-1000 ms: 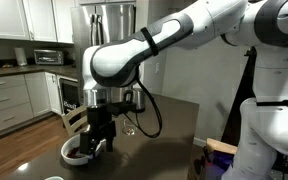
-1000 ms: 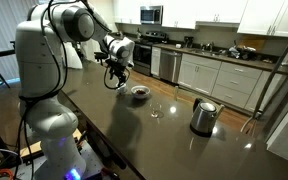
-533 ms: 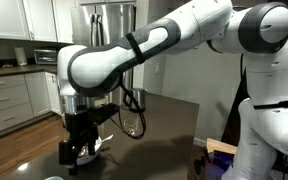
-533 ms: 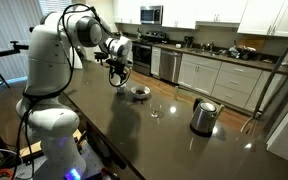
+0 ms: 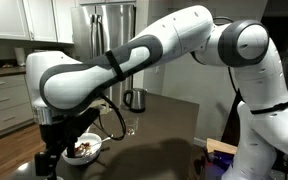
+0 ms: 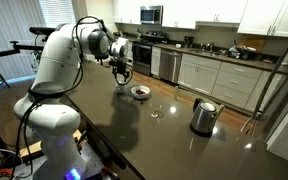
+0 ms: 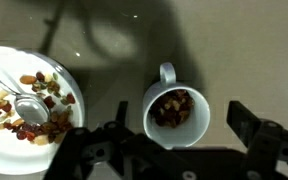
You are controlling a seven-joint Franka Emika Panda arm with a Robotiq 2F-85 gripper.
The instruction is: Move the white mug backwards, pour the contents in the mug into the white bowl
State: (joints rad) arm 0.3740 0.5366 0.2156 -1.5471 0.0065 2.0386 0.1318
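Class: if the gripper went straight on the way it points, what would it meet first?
Probably the white mug: in the wrist view it lies ahead of the open gripper, between the jaws. Depth is unclear.

The white bowl (image 7: 9, 65) stands near the white mug (image 7: 150, 118), seemingly clear between.

No readable text, label, brand or number anywhere; appliances, cabinets, mug, bowl all unmarked at this resolution.

The white mug (image 7: 151, 125) stands upright and holds brown bits. The white bowl (image 7: 14, 55), wider and shallow, sits just beside it, not touching, holding mixed brown bits.
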